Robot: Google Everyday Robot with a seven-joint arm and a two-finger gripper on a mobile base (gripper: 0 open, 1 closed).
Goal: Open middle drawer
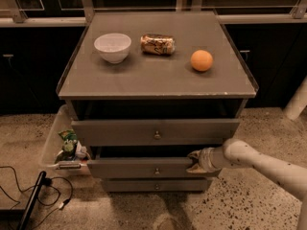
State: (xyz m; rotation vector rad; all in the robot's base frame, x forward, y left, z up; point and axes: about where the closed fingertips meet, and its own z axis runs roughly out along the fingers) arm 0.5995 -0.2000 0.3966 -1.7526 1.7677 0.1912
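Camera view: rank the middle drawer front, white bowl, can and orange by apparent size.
1. middle drawer front
2. white bowl
3. can, close to the bowl
4. orange
The gripper sits at that drawer's right end.

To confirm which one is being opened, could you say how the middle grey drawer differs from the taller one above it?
The middle grey wooden drawer has a lower, narrower front than the taller grey wooden drawer above. The arm's tool is at the middle drawer's right end; the taller drawer is untouched. Both are flat-fronted and partly open.
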